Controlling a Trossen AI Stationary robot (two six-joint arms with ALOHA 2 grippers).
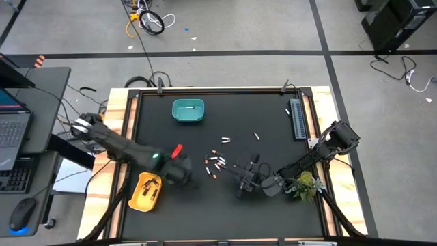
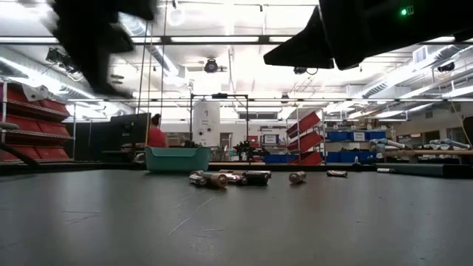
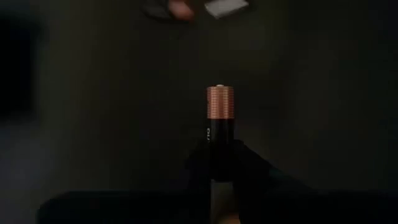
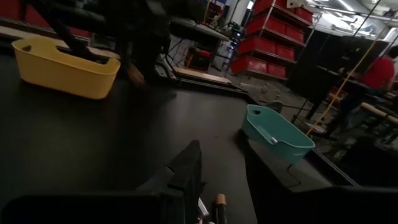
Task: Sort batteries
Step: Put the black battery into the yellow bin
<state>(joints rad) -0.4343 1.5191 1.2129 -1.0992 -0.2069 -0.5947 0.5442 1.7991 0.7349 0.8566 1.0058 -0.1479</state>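
Observation:
Several batteries (image 1: 216, 164) lie loose on the black table mat, right of centre, with two more farther back (image 1: 224, 140); in the low view they show as a small cluster (image 2: 222, 178). My left gripper (image 1: 187, 172) hangs over the mat between the yellow bin (image 1: 145, 191) and this cluster, shut on a dark, copper-ended battery (image 3: 219, 118). My right gripper (image 1: 246, 180) lies low and about level just right of the cluster. It is open (image 4: 224, 177), with a battery (image 4: 219, 204) on the mat between its fingers. The teal bin (image 1: 188, 111) stands at the far middle. My left gripper pinches the battery's dark body (image 3: 219, 142) between its two fingers (image 3: 198, 168), which lie along the battery. Its copper end (image 3: 219, 102) sticks out past the fingertips. The gripper points steeply down, and the battery hangs clear of the mat.
A grey ribbed strip (image 1: 298, 119) lies along the far right edge of the mat. Wooden rails (image 1: 126, 130) frame the table. A desk with a laptop (image 1: 13, 130) stands beyond the left side. A person in red (image 2: 156, 135) shows in the room behind.

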